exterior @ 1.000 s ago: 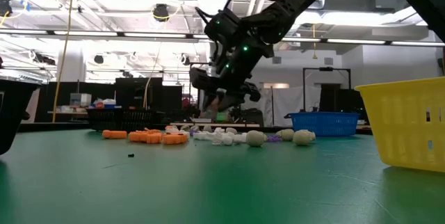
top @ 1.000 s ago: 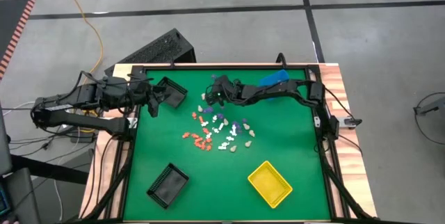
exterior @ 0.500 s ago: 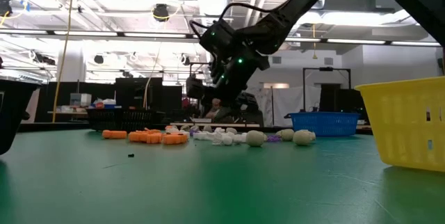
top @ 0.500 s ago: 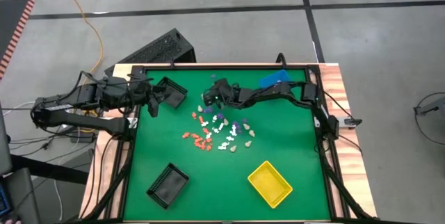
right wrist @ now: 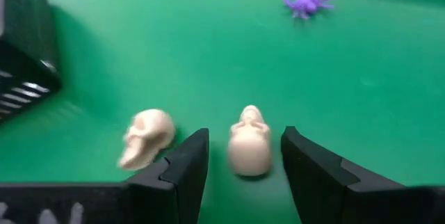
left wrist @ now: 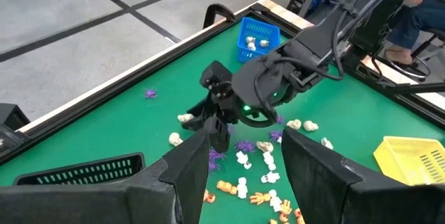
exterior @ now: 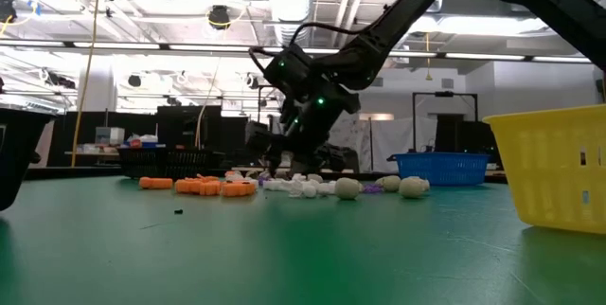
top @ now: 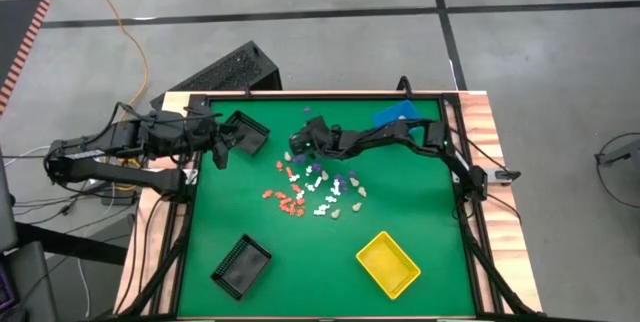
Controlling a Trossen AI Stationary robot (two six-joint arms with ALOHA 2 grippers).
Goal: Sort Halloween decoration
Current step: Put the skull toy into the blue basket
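Right claw: the right claw is reaching low over the green desk at the far left edge of the scattered pieces, its fingers standing apart, released, with one beige skull lying on the desk between them, not gripped.
Second skull: another beige skull is lying just beside it, outside the fingers.
Left claw: the left claw is waiting over the desk's far left corner, just beside a black bin, its fingers spread and gripping nothing.
Halloween decoration: the small orange, white, purple and beige pieces are lying loose in a cluster near the middle of the desk; the low view is showing orange ones in a row with white and beige ones alongside.
Stray piece: a purple spider is sitting apart from the cluster, toward the far edge.
Bins: a blue bin is sitting at the far right, holding a few pale pieces; a yellow bin at the near right; a second black bin at the near left.
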